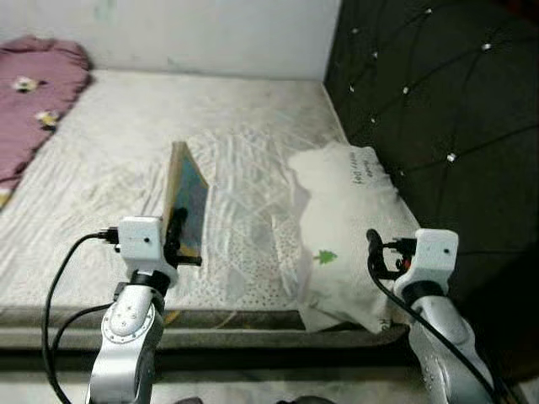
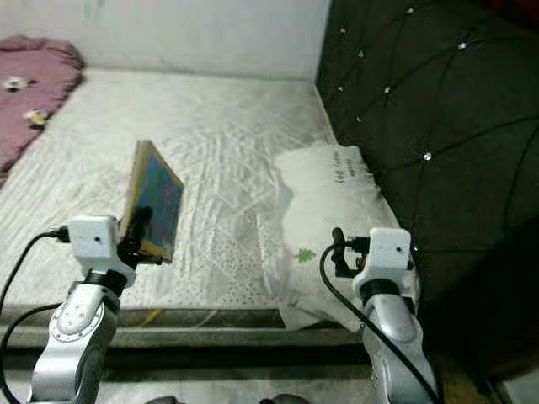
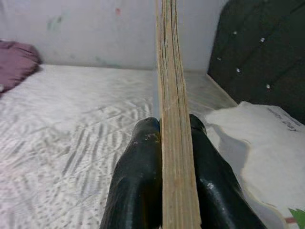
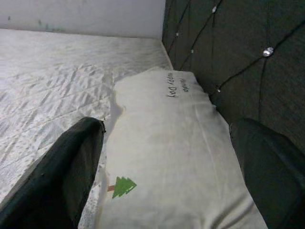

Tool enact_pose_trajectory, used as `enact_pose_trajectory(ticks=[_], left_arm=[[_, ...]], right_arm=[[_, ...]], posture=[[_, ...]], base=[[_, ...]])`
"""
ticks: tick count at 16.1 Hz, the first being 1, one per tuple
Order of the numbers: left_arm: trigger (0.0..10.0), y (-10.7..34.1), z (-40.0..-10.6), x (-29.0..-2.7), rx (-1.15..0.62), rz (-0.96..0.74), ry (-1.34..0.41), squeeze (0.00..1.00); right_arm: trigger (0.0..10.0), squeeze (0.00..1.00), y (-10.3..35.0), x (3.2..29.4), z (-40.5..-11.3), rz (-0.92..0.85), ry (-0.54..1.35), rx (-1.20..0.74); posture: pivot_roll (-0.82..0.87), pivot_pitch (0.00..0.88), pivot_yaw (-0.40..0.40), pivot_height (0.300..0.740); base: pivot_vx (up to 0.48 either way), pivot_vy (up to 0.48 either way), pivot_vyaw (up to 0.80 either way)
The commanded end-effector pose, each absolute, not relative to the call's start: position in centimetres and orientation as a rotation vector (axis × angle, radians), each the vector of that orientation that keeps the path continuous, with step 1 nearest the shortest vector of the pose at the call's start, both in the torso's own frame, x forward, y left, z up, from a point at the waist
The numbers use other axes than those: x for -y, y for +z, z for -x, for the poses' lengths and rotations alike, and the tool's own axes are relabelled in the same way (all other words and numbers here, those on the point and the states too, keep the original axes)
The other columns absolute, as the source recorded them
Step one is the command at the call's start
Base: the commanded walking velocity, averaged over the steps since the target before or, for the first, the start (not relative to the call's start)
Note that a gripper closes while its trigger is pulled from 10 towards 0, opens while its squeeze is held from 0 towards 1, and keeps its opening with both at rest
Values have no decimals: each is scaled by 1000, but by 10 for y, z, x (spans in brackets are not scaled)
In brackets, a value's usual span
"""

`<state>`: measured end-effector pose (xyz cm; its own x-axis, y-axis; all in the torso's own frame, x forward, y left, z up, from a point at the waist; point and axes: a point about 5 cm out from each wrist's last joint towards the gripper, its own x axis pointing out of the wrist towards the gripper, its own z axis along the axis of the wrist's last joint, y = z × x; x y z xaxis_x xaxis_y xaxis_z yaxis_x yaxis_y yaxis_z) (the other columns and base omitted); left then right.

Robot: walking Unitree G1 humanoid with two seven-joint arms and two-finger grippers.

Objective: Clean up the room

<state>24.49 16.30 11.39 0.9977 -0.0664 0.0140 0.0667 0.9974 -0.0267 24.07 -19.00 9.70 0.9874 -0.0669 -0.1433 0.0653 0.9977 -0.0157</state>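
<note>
Soft, even indoor light falls across the pale mattress [image 1: 126, 168], bright enough to show the crinkles of the sheet. The dark tufted headboard [image 1: 438, 101] swallows most of it, though its studs catch small glints. The book [image 1: 187, 202] casts no visible shadow on the sheet beside it, but the white pillow [image 4: 167, 157] throws a narrow one along its edge. In the wrist views the near black fingers [image 3: 138, 191] are fairly sharp (the background is softer in the left one). Both eye views look slightly grainy.
</note>
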Motion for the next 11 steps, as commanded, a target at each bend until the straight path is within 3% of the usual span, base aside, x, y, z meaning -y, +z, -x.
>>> enact_pose_trajectory(ticks=[1, 6, 11], left_arm=[[10000, 126, -246, -160, 70, 28, -85, 0], [10000, 130, -248, -155, 75, 68, -142, 0], [10000, 131, -248, -154, 77, 82, -160, 0]], right_arm=[[10000, 0, 105, 185, -244, 13, -30, -120], [10000, 0, 106, 185, -243, 19, -36, -128], [10000, 0, 107, 185, -244, 23, -24, -134]], posture=[[-33, 1, -62, 740], [-34, 0, -62, 740], [-33, 0, -67, 740]], base=[[0, 0, 0], [0, 0, 0], [98, 0, -472]])
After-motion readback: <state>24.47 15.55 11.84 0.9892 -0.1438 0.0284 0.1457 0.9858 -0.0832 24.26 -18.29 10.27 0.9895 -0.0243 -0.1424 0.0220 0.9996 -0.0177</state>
